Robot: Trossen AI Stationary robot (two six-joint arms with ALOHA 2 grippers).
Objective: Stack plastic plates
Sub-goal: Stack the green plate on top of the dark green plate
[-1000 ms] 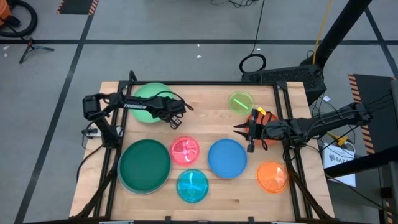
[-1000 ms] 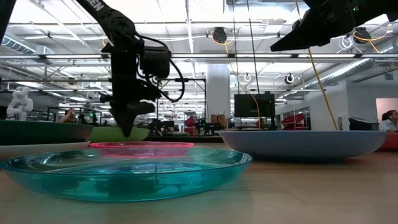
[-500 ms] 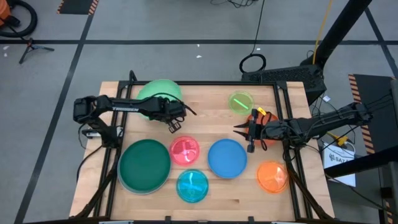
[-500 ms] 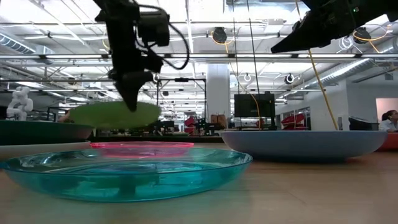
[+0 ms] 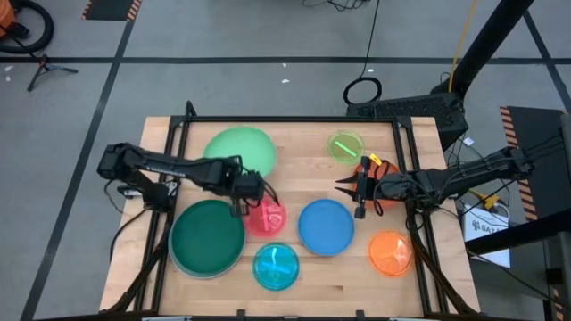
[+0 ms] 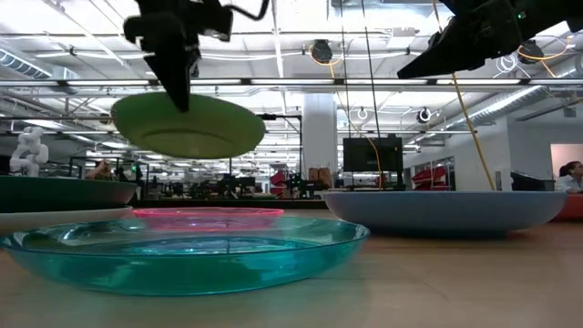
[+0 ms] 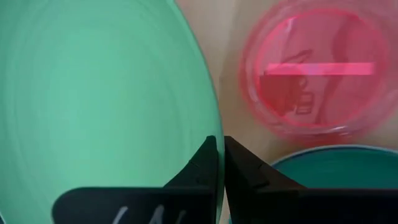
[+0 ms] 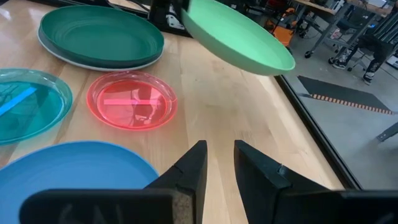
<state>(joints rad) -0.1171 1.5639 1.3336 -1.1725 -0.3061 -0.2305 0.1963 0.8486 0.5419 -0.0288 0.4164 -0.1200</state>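
My left gripper [image 5: 248,185] is shut on the large light green plate [image 5: 238,150], which is in the air over the table's far left part; it also shows in the low view [image 6: 187,126]. The dark green plate [image 5: 208,234] lies on the pale blue plate [image 5: 175,259] at the near left. The pink plate [image 5: 265,217], cyan plate [image 5: 277,266], blue plate [image 5: 326,226], orange plate [image 5: 390,252] and lime plate [image 5: 346,146] lie flat on the table. My right gripper [image 5: 343,185] is open and empty above the table's right part. It partly hides the red-orange plate [image 5: 385,201]. My left gripper pinches the light green plate's rim [image 7: 213,138] between its two fingers, one finger [image 7: 202,163] on the inner face and one on the outer. The fingers come from above, pointing down. The plate is lifted clear of the table and hangs tilted below the fingers [image 6: 176,87].
A black frame rail [image 5: 403,143] runs along the table's right side. Bare wood [image 5: 299,160] lies between the light green plate and the lime plate. People and desks show in the room beyond the table [image 6: 569,178].
My left gripper has risen and gone toward the table's near edge, holding the light green plate. The plate, which rested on the table a second ago, is now lifted clear and tilted.
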